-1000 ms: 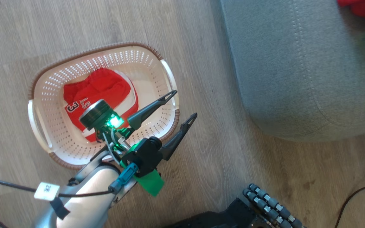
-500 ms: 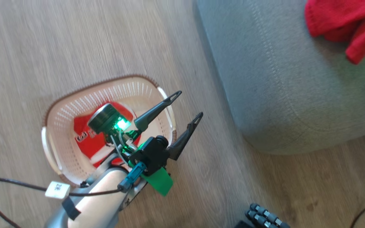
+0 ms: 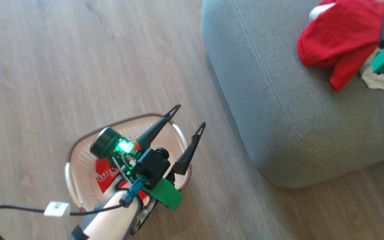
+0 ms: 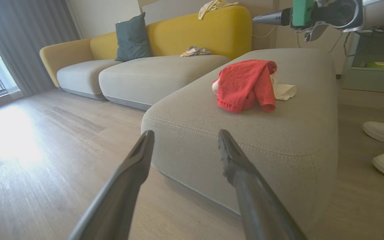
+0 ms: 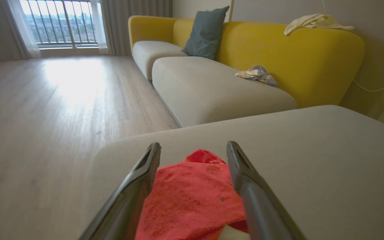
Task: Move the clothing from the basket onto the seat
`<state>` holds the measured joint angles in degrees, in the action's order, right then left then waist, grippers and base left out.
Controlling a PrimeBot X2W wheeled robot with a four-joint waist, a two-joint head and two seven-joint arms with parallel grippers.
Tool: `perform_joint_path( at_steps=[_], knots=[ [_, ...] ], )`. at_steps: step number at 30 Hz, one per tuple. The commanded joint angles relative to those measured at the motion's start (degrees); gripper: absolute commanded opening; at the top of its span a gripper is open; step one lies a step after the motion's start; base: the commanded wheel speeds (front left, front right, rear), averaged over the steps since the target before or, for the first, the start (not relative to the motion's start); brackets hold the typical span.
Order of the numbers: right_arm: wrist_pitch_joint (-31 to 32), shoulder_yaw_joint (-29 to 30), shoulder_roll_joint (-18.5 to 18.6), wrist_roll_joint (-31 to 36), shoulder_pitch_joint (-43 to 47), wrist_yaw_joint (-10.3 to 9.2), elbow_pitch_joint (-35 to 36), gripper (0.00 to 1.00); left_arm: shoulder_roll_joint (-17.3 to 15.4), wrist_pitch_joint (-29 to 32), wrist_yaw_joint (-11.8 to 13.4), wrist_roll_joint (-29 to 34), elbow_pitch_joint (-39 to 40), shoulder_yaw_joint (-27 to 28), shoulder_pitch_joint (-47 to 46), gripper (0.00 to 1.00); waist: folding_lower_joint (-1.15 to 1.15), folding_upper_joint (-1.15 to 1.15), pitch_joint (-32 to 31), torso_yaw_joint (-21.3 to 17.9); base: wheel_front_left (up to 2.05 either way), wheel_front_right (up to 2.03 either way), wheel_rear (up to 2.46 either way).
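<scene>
Currently, lower left: wide-open, empty left gripper [image 3: 190, 116] above cream perforated plastic basket [image 3: 80, 160] with red numbered garment [image 3: 103, 171] inside; upper right: red soft garment [image 3: 332, 43] on grey fabric seat [image 3: 262, 100], below wide-open, empty right gripper [image 5: 193, 144].

The head camera is looking steeply down on the cream perforated plastic basket [image 3: 80, 160] and the grey fabric seat [image 3: 262, 100]. Both wrist cameras are looking low across that seat, sharing its crumpled red garment [image 4: 245, 83], the right closest.
</scene>
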<state>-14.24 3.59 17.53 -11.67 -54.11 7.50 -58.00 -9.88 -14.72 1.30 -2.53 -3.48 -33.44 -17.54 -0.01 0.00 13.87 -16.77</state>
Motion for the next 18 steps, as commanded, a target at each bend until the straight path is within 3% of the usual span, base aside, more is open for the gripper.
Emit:
perform_joint_path(
  at_steps=[1,9,14,18],
  knots=[
    [-0.70,-2.46,0.40,-2.16,1.37,-0.01,4.75,1.00,0.19,-0.28,0.57,-0.06,1.61,2.45,-0.53,1.00,0.01,0.00,-2.00,1.37,0.00,0.00,0.00],
    [-0.74,-14.69,5.22,-17.96,17.76,-0.01,33.79,1.00,2.84,-0.28,2.04,-1.47,1.27,8.19,2.61,1.00,0.01,0.00,-5.71,5.79,0.00,0.00,0.00],
    [-0.75,-17.90,5.91,-20.51,26.27,-0.01,43.79,1.00,4.28,-0.28,3.27,-1.56,0.13,12.42,4.04,1.00,0.01,0.00,-7.30,9.68,0.00,0.00,0.00],
    [-0.75,-18.25,3.94,-20.05,32.38,-0.01,48.29,1.00,5.08,-0.28,4.43,-0.98,-0.70,15.33,5.04,1.00,0.01,0.00,-8.28,12.83,0.00,0.00,0.00]
  ],
)
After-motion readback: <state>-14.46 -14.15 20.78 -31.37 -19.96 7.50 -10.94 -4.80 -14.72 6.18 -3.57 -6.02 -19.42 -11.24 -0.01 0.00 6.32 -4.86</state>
